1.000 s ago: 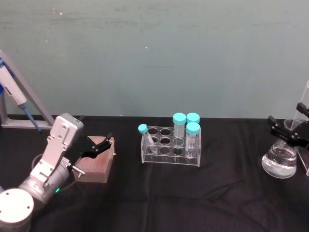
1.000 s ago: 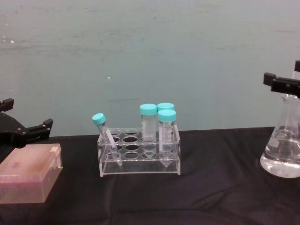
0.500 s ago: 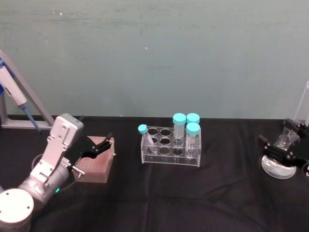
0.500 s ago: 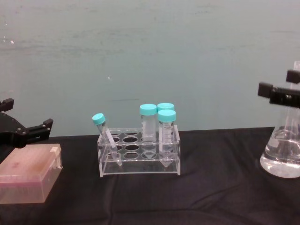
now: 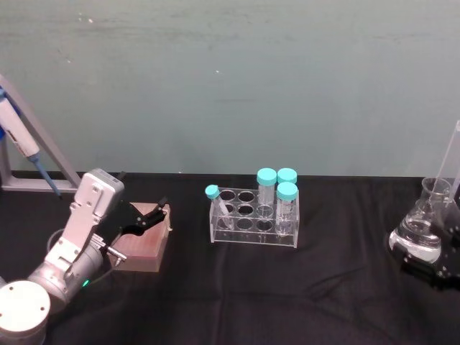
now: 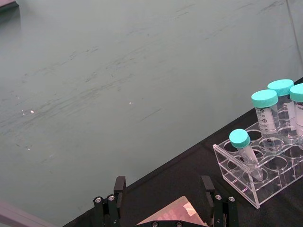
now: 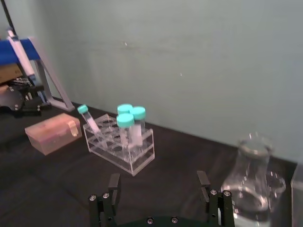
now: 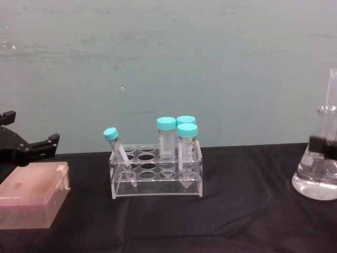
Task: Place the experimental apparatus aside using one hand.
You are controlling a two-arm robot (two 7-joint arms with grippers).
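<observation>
The conical flask [image 5: 422, 233] stands upright on the black table [image 5: 287, 302] at the far right edge, with a shallow pool of clear liquid in its wide base and nothing on its neck. A second ago I had the right gripper [image 5: 444, 269] up around that neck; half a second ago it was lower, against the flask's body; now it is on the near side of the flask, level with its body. In the right wrist view its fingers [image 7: 112, 189] stand wide apart with nothing between them, and the flask [image 7: 251, 182] is ahead and off to one side, clear of them. The flask has not shifted across the three moments, so I read this as a let-go: either the flask counts as set aside where it is, or I am backing off to try again, and I cannot tell which. Just right of the flask a tall clear acrylic upright [image 8: 331, 108] rises. Well to the left, the clear tube rack [image 5: 253, 223] holds three upright teal-capped tubes and one leaning; whether they hold anything I cannot make out. Farther left the left gripper [image 5: 147, 217] hangs parked over the pink box [image 8: 32, 194], fingers spread, holding nothing.
</observation>
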